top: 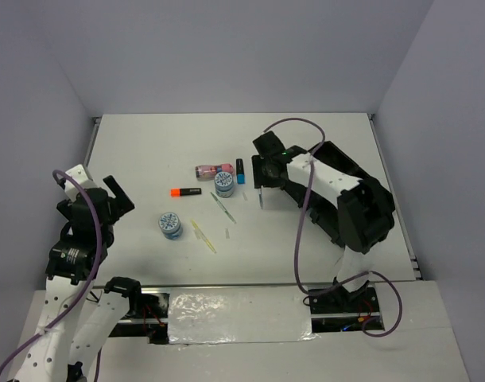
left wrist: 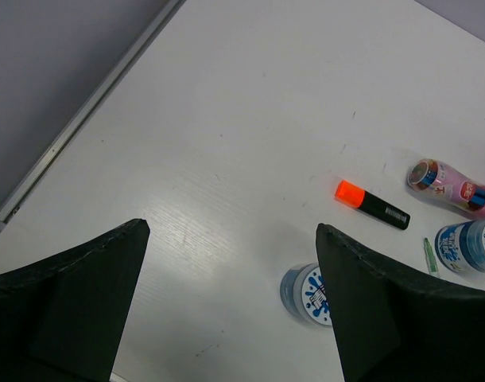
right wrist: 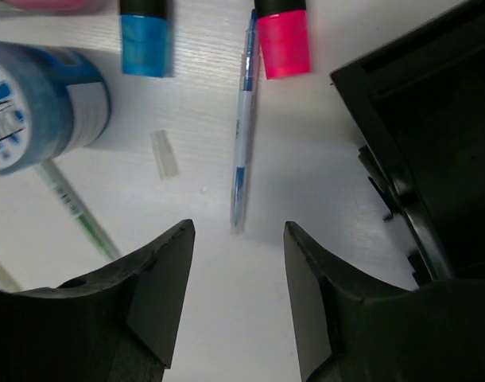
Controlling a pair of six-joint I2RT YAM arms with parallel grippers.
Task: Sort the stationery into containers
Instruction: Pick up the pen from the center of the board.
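My right gripper (right wrist: 238, 227) is open and empty, low over the table, with a thin blue pen (right wrist: 242, 127) just ahead of its tips. Beyond the pen lie a pink-ended marker (right wrist: 283, 40) and a blue-ended marker (right wrist: 145, 36). The black organiser tray (right wrist: 433, 135) is to the right. A blue-white tub (right wrist: 36, 103) is on the left. My left gripper (left wrist: 232, 231) is open and empty above bare table. Near it are the second tub (left wrist: 310, 293), an orange-ended marker (left wrist: 372, 204) and a pink tube (left wrist: 453, 185). In the top view my right gripper (top: 258, 171) hides the pink marker, and my left gripper (top: 122, 193) is at the left.
A clear cap (right wrist: 164, 153) and a green pen (right wrist: 79, 211) lie left of the blue pen. A yellowish pen (top: 203, 236) lies near the front. My right arm covers much of the tray (top: 350, 163). Walls enclose the table at the back and on both sides.
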